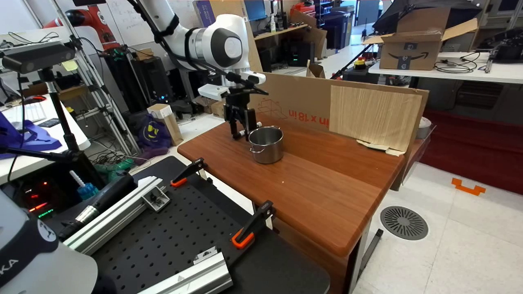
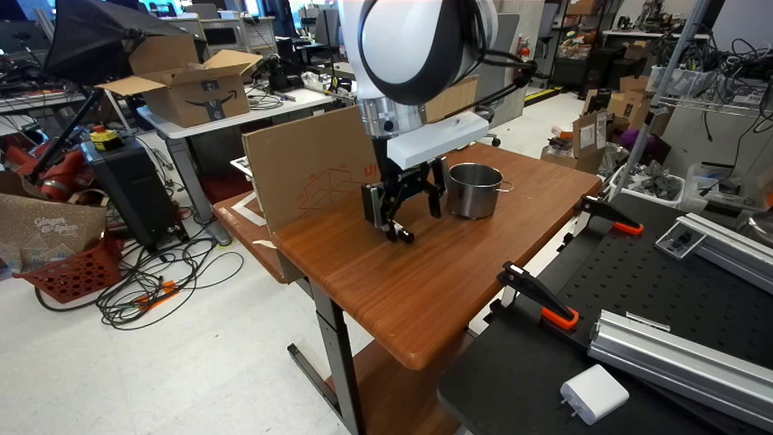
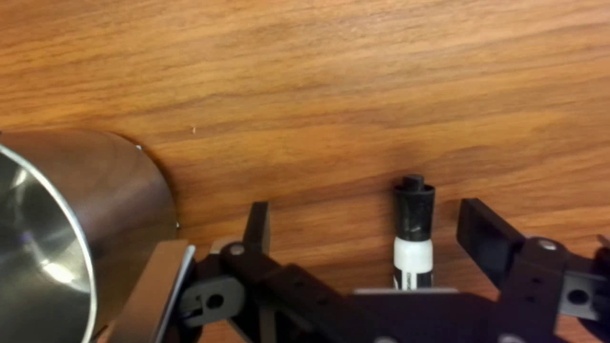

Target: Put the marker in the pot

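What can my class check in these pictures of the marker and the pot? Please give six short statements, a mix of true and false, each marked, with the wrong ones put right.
1. The tool is open. True.
2. The marker lies on the wooden table. True.
3. The metal pot lies on its side. False: it stands upright.
4. The marker's end shown in the wrist view is red. False: it is black.
5. Both exterior views show the Amazon cardboard box closed. False: it is open at the top.
6. Both exterior views show two orange-and-black clamps. True.
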